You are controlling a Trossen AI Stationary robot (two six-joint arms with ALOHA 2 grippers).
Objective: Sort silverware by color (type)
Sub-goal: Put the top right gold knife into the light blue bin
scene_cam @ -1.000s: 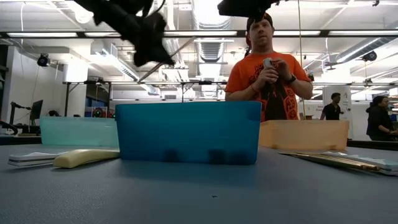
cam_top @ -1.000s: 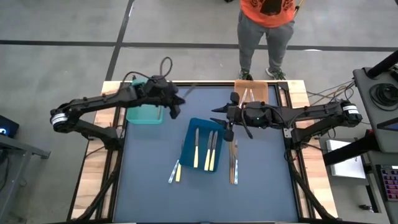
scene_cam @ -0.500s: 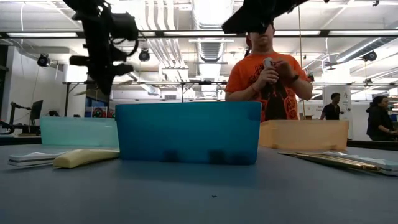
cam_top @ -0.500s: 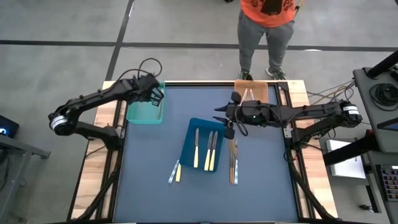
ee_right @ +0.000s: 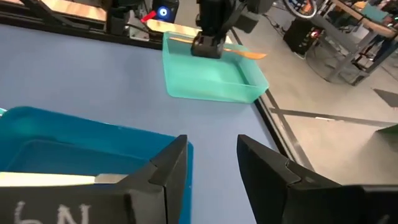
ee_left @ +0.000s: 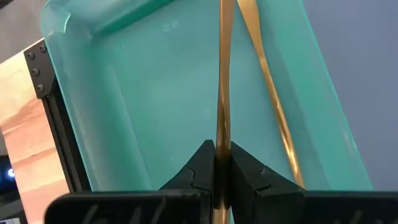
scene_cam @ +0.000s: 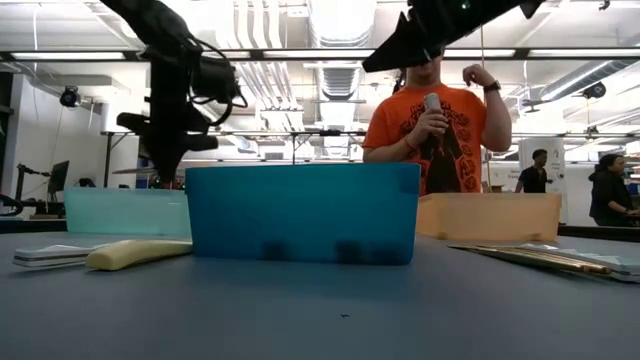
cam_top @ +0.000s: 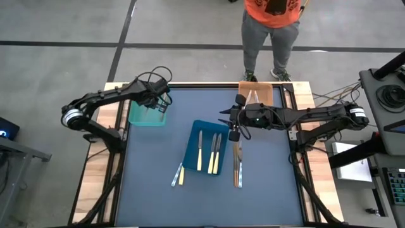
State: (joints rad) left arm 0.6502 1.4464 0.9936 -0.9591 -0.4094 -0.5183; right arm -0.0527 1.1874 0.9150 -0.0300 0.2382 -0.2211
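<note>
Left gripper point(ee_left: 222, 163) over the teal tray point(cam_top: 147, 114), right gripper point(ee_right: 211, 163) above the blue tray's point(cam_top: 204, 149) edge.

From my station, at ten o'clock on the table my left gripper is clamped on a gold utensil point(ee_left: 222, 93) above the teal tray, where another gold utensil point(ee_left: 268, 93) lies. At center, cream-handled silverware point(cam_top: 207, 154) lies in the blue tray, with two pieces point(cam_top: 178, 174) on the mat at seven o'clock. My right gripper's fingers stand apart, empty, above more silverware point(cam_top: 238, 163). An orange tray point(cam_top: 255, 94) sits at one o'clock.

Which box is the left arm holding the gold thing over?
The teal tray, at the table's far left corner. The left gripper holds a gold utensil above it; the blue and orange trays sit elsewhere.
</note>
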